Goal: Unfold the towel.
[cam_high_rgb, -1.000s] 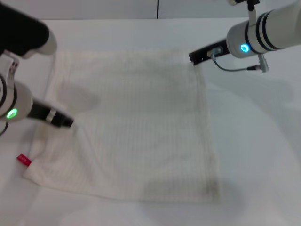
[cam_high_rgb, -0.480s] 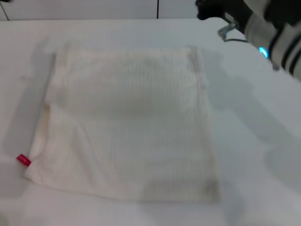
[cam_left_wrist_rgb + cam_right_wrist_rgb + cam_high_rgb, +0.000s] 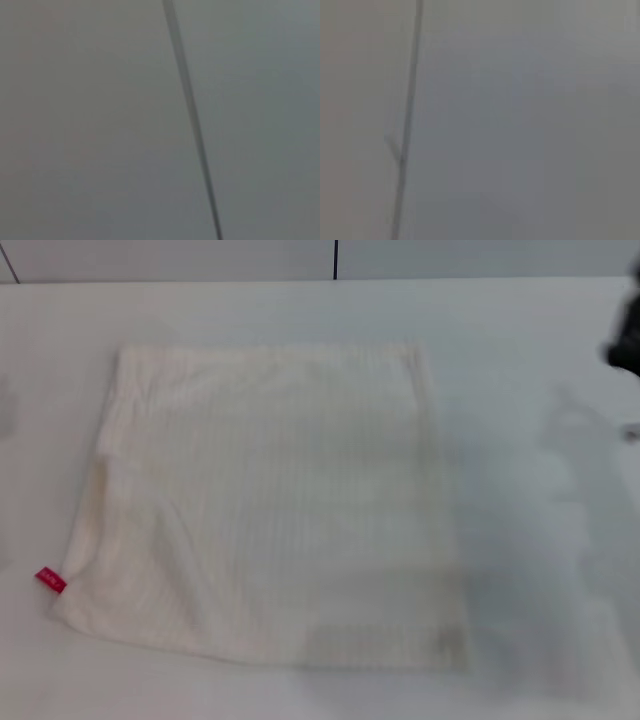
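Observation:
The cream-white towel [image 3: 270, 505] lies spread flat on the white table [image 3: 520, 390] in the head view, roughly square, with faint ribbed stripes. Its small red label tag [image 3: 50, 580] sticks out at the near left corner. Nothing holds the towel. The left gripper is out of view. Only a dark blurred bit of the right arm [image 3: 625, 345] shows at the right edge of the head view, away from the towel. Both wrist views show only a plain grey surface with a dark seam line.
A wall with a dark vertical seam [image 3: 335, 258] runs behind the table's far edge. Bare table surface surrounds the towel on all sides.
Both arms have pulled away from the towel: the left arm left the view, the right arm swung up and off to the right edge. The towel stays flat.

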Controlling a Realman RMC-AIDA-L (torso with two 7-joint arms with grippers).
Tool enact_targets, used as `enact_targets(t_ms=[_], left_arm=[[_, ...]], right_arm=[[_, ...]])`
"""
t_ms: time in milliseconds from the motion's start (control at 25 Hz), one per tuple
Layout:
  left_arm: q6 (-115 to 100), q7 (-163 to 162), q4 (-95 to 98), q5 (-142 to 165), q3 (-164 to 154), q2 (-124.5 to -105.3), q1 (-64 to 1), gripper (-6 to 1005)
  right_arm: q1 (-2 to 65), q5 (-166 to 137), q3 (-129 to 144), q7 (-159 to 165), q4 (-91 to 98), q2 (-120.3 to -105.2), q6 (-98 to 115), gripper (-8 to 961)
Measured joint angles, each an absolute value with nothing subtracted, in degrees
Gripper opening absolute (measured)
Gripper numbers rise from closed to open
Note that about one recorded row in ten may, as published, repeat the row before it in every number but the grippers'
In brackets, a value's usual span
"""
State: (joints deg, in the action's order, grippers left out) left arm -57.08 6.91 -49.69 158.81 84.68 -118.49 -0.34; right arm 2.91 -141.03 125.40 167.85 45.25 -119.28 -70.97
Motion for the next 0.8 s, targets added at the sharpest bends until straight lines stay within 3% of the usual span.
enact_targets(t_ms=[400,600,800], left_arm=[[-73.68,-1.3,-18.41,157.77,88.85,-118.67,-10.99,699],[-73.85,-1.31,-16.44,157.77,88.51,-118.72,-11.54,699],[-73.75,-1.32,-15.68,157.76,88.41,-118.77,-11.66,699]], right_arm=[[3.0,-132.98,126.51,169.13,31.01,-119.52,-83.7,14],[3.92,-132.68,127.23,169.18,29.11,-119.57,-83.62,206],[4.26,-132.64,127.3,169.2,27.97,-119.6,-83.52,337]])
